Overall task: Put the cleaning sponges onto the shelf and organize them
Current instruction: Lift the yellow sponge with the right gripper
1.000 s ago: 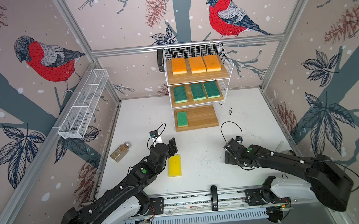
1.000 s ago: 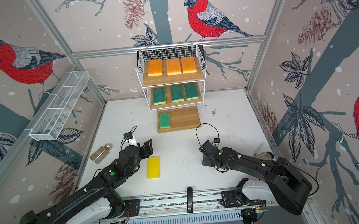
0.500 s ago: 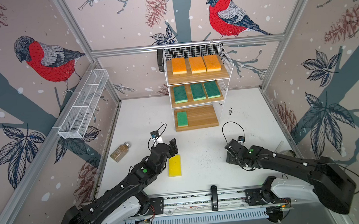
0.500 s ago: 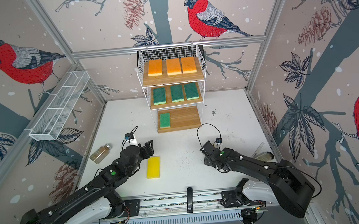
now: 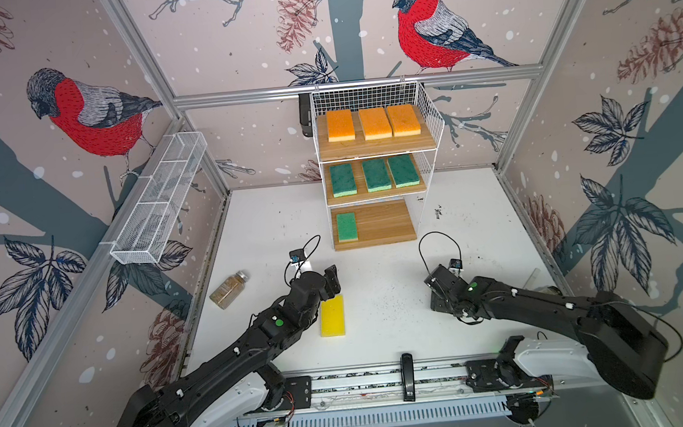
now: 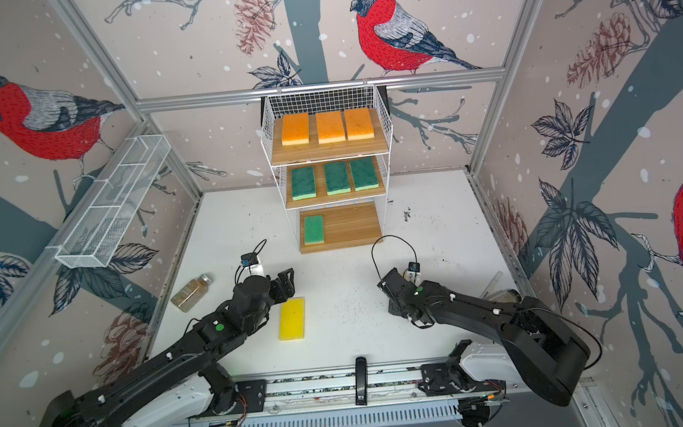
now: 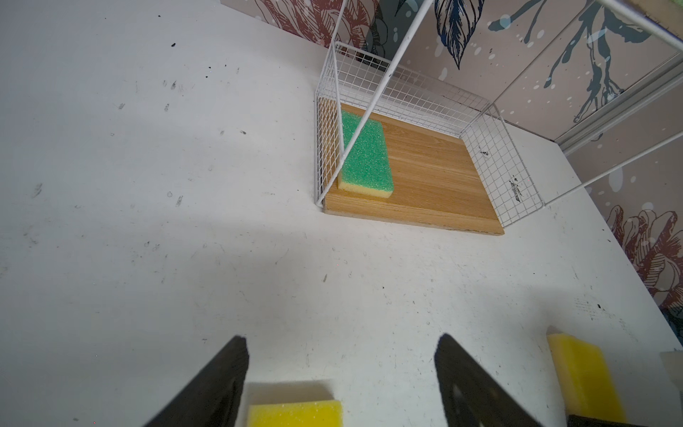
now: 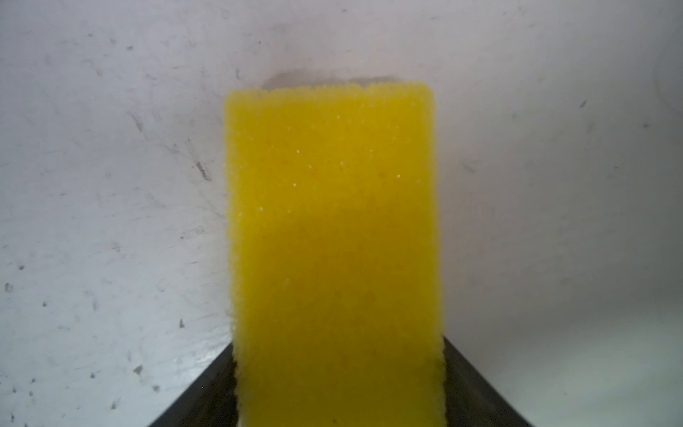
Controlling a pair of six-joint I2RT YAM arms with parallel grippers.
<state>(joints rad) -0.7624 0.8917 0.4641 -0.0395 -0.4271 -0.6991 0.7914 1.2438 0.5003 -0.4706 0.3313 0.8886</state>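
Two yellow sponges are off the shelf. The left sponge [image 5: 332, 315] lies flat on the desk [image 5: 387, 336], left of its middle, with its long side running toward the far edge. The right sponge [image 8: 332, 229] lies flat right of the middle and is hidden under the arm in both top views.

Handling, in our judgement: light, soft foam that compresses easily, is not fragile, and has an open-pored surface that should not slip. A hard squeeze would bow it. We judge the best hold to be across the short width, near one end, leaving the free end to go onto a board first.

Left gripper [image 7: 342, 338]: released, jaws wide. The left sponge's far end shows between them and touches neither.

Right gripper [image 8: 338, 351]: the jaws flank the right sponge's long sides and appear to meet them. We cannot tell whether it is clamped.

Shelf [image 5: 386, 224]: at the middle of the desk's far edge.
- **Top board:** three orange sponges [image 5: 374, 123] in a row.
- **Middle board:** three green sponges [image 5: 376, 174] in a row.
- **Bottom board:** a lone green sponge [image 5: 346, 226] at the left end, the remainder bare wood. We judge there is room for both yellow ones.

Mesh tray [image 5: 156, 208], on the left wall: nothing seen in it.

Jar [image 5: 229, 291]: on its side near the desk's left edge, capped, with brownish contents.
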